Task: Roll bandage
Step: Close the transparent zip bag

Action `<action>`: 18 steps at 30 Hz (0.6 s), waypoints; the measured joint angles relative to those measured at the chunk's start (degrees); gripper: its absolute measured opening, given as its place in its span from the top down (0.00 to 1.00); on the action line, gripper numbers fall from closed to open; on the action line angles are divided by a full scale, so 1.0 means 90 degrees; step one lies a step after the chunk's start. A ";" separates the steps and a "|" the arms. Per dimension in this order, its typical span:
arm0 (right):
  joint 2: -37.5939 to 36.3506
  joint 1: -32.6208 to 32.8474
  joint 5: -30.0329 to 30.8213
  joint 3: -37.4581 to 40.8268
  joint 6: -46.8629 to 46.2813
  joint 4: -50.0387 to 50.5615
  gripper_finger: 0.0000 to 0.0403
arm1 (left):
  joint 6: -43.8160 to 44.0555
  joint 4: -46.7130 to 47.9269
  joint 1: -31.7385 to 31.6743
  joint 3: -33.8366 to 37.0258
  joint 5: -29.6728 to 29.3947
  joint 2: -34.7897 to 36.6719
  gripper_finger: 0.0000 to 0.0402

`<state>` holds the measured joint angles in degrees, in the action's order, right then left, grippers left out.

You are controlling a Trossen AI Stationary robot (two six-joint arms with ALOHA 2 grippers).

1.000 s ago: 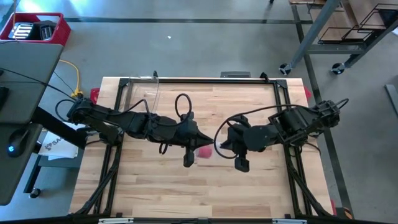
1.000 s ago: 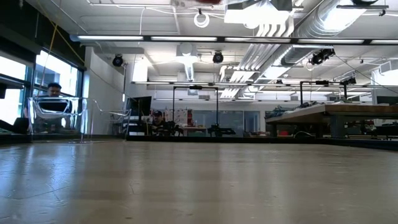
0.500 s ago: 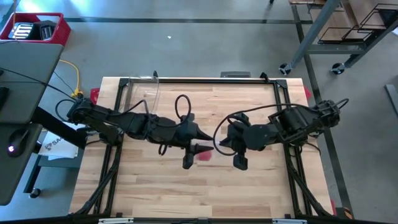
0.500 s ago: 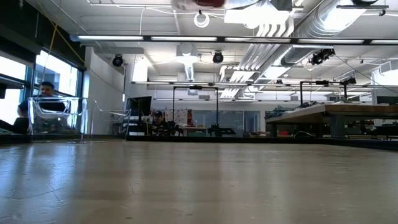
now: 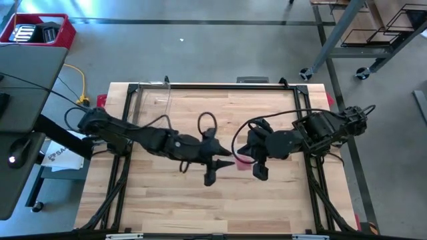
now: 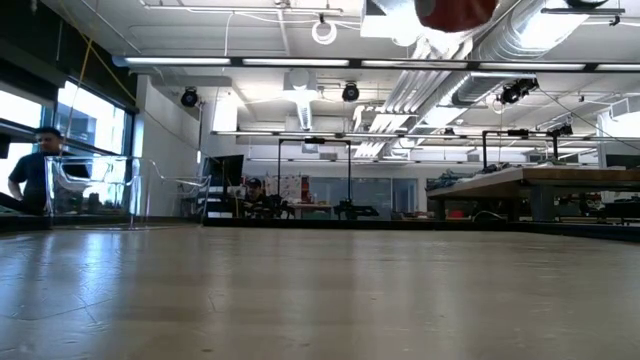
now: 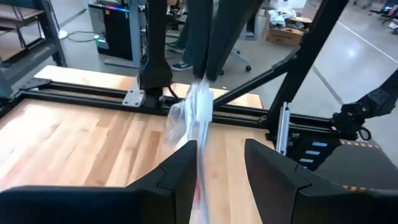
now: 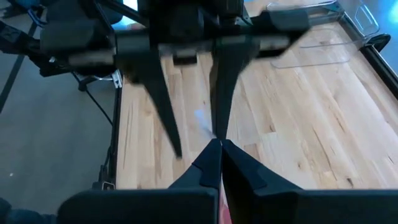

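Both arms meet over the middle of the wooden worktop (image 5: 167, 200), and everything else sits around that spot. The right tool (image 8: 219, 149) has its two dark fingers pressed tightly together, pinched on a thin crinkled clear plastic bag (image 7: 198, 109) that hangs down between them. From the left wrist view, that bag dangles in a pale, twisted strip, with a streak of red showing low down by the left tool's fingers.

The left tool (image 5: 223, 162) reaches in from the other side, its fingers (image 7: 177, 174) standing apart on either side of the hanging plastic, without closing on it. Whether they touch the plastic I cannot tell.

The bandage (image 5: 243, 163) shows from above as a small red patch right between the two tools, up off the worktop. From table height it appears as a red lump (image 6: 455, 12) high overhead, with the boards below it bare. It seems to sit in the plastic, though I cannot make that out for certain.

At the far left corner of the worktop a clear plastic box (image 5: 157, 100) stands, well apart from the tools. Beyond the worktop, on the floor side of the left arm, a red bin (image 5: 40, 30) rests on the floor beside a grey desk. Across the room a person (image 6: 30, 180) stands by the window.
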<state>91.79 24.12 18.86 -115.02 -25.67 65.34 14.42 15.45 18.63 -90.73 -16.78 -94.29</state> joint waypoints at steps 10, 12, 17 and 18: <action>-0.0002 0.0082 -0.0043 0.0000 -0.0152 0.0064 1.00 | 0.0113 -0.0021 0.0226 0.0003 -0.0771 -0.0275 0.88; -0.0002 0.0126 -0.0044 0.0000 -0.0172 0.0141 1.00 | 0.0008 0.0013 0.0303 0.0003 -0.0948 -0.0266 0.97; -0.0005 0.0175 0.0174 0.0000 -0.0453 0.0500 1.00 | 0.0317 0.0676 0.0372 -0.0266 -0.0992 -0.0096 0.99; -0.0005 0.0171 0.0207 0.0002 -0.0485 0.0558 1.00 | 0.0433 0.1008 0.0369 -0.0394 -0.0892 -0.0084 1.00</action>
<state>91.74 25.65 20.72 -115.00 -30.03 70.37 18.31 24.52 21.96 -94.27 -24.81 -95.04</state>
